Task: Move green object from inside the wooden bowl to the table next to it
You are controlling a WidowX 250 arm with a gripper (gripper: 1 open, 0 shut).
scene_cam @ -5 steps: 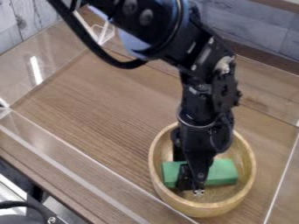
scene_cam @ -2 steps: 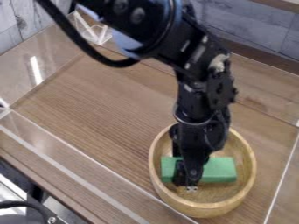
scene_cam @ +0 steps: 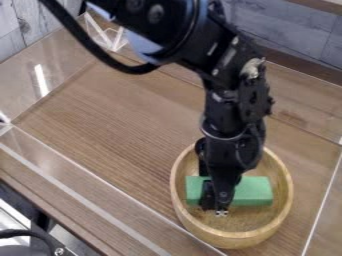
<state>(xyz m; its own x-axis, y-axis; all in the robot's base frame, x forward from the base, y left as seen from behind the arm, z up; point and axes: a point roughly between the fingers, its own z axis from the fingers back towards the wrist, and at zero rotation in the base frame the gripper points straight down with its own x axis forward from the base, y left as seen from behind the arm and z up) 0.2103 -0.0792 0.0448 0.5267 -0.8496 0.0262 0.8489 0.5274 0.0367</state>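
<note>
The green object [scene_cam: 259, 190] is a flat bright green block inside the wooden bowl [scene_cam: 187, 205] at the table's near right. My gripper [scene_cam: 218, 206] points straight down into the bowl, its dark fingers closed across the block's left-middle part and hiding it there. The block looks slightly raised off the bowl's floor and sits level. The black arm reaches in from the upper left, and the brown wood-grain table [scene_cam: 107, 120] spreads out to the bowl's left.
Low clear acrylic walls [scene_cam: 80, 175] edge the table at the front and left, and another stands close to the bowl's right side [scene_cam: 325, 200]. Bare tabletop lies left of and behind the bowl.
The gripper has shifted slightly left and up inside the bowl. The green block has risen a little with it, while the bowl stayed put.
</note>
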